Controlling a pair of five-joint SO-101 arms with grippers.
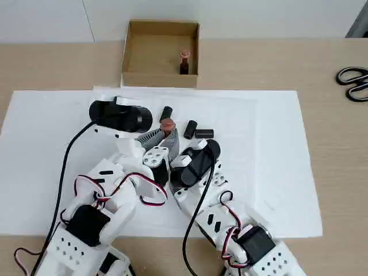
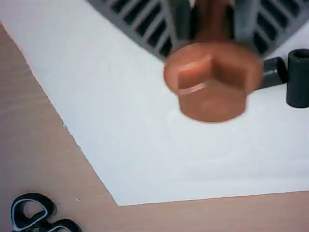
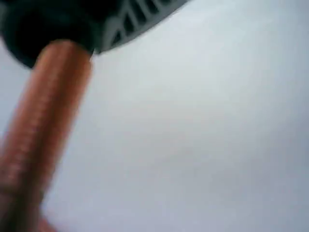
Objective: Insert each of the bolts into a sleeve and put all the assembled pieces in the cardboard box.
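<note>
Mid-bench: mating bolt (image 2: 212, 79) clamped in left pincer (image 2: 211, 21) with sleeve (image 3: 43, 24) apparently clamped in right pincer (image 1: 172, 137). Next: seat fully, then into cardboard box (image 1: 161, 79).

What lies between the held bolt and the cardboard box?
In the high view, one black sleeve on the white paper lies between the bolt and the cardboard box.

Left end effector (image 2: 212, 21): grey ribbed fingers (image 2: 145, 19) closed on the shank of one orange bolt (image 2: 212, 82), hexagonal head towards the camera. Two black sleeves (image 2: 298, 77) lying beside it on a white paper sheet (image 2: 120, 121). Wooden desk (image 2: 34, 145). Black scissors (image 2: 34, 215), handles at the frame edge.
</note>
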